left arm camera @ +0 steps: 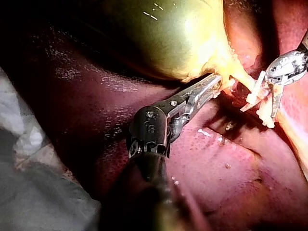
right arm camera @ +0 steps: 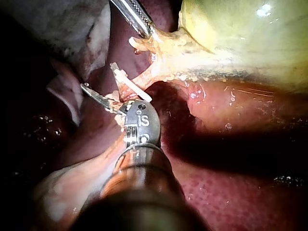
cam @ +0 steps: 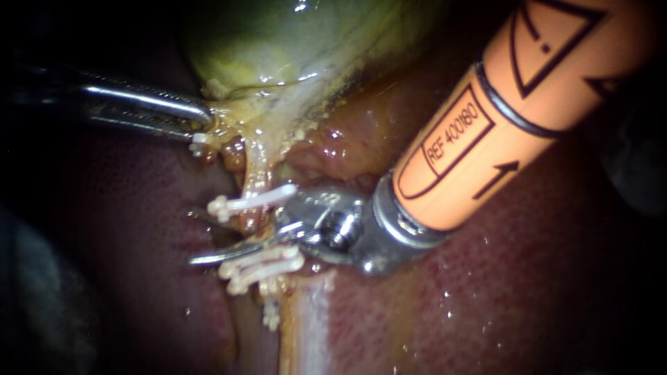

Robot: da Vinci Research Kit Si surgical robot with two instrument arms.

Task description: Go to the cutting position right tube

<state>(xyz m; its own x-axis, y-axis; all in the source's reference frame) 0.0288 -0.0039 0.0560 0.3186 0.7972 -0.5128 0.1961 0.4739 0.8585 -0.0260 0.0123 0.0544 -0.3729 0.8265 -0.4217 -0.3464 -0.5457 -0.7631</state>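
Liver (cam: 542, 292), dark red and wet, lies under everything. Nearest, the right instrument (cam: 243, 236) comes in on an orange shaft. Its jaws stand apart at the tube (cam: 256, 177), crowded between the upper clip (cam: 253, 201) and the lower clips (cam: 264, 267). Beyond, the left instrument (cam: 201, 121) has its jaws clamped on the gallbladder (cam: 278, 42) where it narrows.

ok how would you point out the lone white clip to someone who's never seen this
Start at the yellow-green gallbladder and follow the pale yellowish tube running down from its neck. The thin white plastic clip crosses that tube above the curved metal blade; unlike the bunched white clips below, it sits alone.
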